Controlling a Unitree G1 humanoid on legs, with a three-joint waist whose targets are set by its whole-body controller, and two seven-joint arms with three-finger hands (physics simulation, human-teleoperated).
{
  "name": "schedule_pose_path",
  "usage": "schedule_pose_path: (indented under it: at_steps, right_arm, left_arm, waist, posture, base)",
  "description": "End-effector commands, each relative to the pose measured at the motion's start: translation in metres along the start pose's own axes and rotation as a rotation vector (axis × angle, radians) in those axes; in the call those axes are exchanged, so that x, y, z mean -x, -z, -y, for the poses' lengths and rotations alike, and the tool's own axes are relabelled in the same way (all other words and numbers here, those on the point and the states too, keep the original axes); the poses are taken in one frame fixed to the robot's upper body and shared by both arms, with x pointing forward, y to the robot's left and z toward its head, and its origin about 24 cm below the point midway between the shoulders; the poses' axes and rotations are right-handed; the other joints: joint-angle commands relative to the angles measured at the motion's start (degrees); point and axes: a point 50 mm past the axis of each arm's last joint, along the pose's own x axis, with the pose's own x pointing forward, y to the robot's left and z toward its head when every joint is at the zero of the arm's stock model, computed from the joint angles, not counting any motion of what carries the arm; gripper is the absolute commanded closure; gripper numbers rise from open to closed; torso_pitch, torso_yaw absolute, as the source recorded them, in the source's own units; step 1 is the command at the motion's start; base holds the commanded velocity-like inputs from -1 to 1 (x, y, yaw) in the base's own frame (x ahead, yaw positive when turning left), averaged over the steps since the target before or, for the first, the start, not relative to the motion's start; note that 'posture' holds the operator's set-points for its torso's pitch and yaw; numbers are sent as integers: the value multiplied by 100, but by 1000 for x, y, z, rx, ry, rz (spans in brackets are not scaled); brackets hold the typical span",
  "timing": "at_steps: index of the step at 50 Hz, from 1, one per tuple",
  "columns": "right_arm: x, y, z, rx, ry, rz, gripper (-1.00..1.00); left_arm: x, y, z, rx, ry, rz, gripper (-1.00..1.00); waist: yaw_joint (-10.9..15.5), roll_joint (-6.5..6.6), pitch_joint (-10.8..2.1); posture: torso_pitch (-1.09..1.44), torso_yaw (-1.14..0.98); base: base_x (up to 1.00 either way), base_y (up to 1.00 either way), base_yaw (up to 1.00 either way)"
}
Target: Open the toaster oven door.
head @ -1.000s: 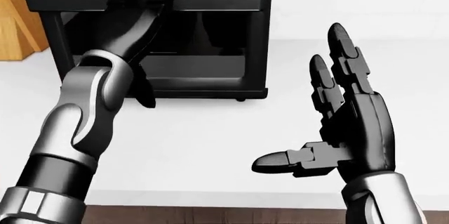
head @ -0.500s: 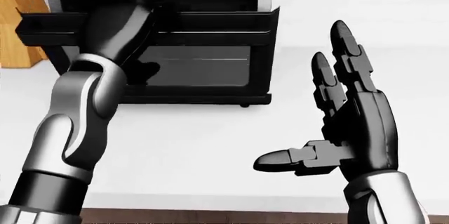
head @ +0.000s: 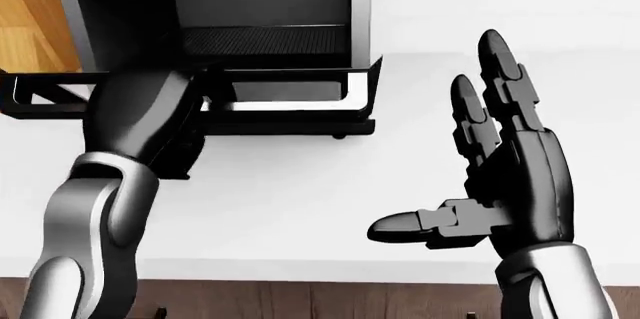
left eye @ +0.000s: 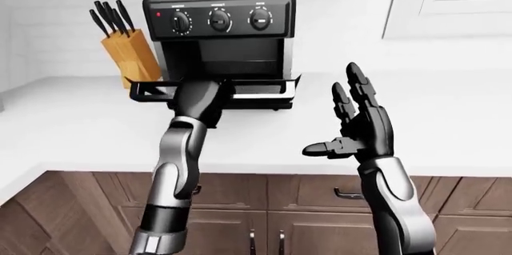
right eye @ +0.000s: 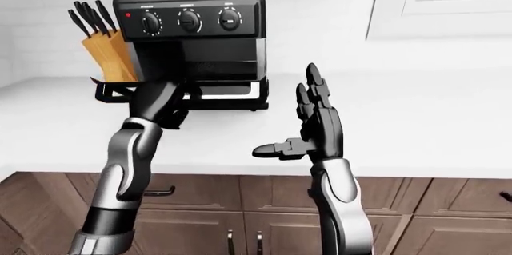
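Left hand (head: pixel 175 120) sits right at the door (left eye: pixel 240 87), but its fingers are hidden under its own forearm, so I can't tell if it's gripping or just resting there. Right hand (head: pixel 500 184) hangs splayed, holding nothing. The door is only partly lowered from the oven (left eye: pixel 220 33), still tilted above the white surface (left eye: pixel 448 123), cavity exposed, so not done yet, I'd say; lowering it further remains.

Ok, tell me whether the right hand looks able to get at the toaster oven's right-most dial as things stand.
Probably yes. The right hand is open and empty, raised to the right of the partly lowered door; nothing stands between it and the right-most dial, though it would need to reach up and forward.
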Motion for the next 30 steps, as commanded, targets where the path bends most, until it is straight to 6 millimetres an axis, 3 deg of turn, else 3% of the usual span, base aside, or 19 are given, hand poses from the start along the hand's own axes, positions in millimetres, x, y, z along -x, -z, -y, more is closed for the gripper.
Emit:
schedule_pose_path:
  at_steps: [1,10,12,13,15,16,17,20,26,30]
  right_arm:
    - [-3,-16,-5,4,-25,84,-100]
    - [-2,-16,-5,1,-24,83,-100]
    - [-2,-16,-5,0,-24,83,-100]
    - [-2,-16,-5,1,-24,84,-100]
    - [-3,-16,-5,1,-23,84,-100]
    - [-3,-16,-5,1,-23,85,-100]
    - [-3,-16,-4,1,-22,85,-100]
    - [-3,-15,-4,0,-22,85,-100]
    - [-3,-13,-3,-1,-22,85,-100]
    - [-4,-12,-2,-1,-21,85,-100]
  left_arm:
    - [2,-8,-5,40,50,54,30]
    - [21,-10,-5,54,42,52,27]
    - [25,-10,-6,59,39,53,26]
    - [28,-11,-6,60,38,54,26]
    - [31,-12,-7,62,37,56,27]
    - [33,-13,-9,62,35,57,28]
    - [34,-13,-9,63,35,58,29]
    - [39,-15,-9,64,36,59,35]
    - [46,-14,-3,67,53,55,18]
    - [52,-14,1,67,63,54,-22]
  waist:
    - [-4,-34,-23]
    - [152,200,16]
    - [138,110,-12]
    - [112,53,-92]
    - [66,-201,-270]
    - [149,-197,-342]
    - [86,-190,-232]
    - [76,-244,-307]
    - [66,-268,-324]
    - [85,-280,-323]
  posture:
    - [-41,0]
    - [-41,0]
    - [-41,0]
    - [-41,0]
    - [-41,0]
    - [-41,0]
    - [-41,0]
    - [-41,0]
    - [-41,0]
    - [-41,0]
  base:
    - [0,0,0]
    - [0,0,0]
    - [0,0,0]
    - [0,0,0]
    - [0,0,0]
    - [0,0,0]
    - [0,0,0]
    - [0,0,0]
    - [0,0,0]
    - [0,0,0]
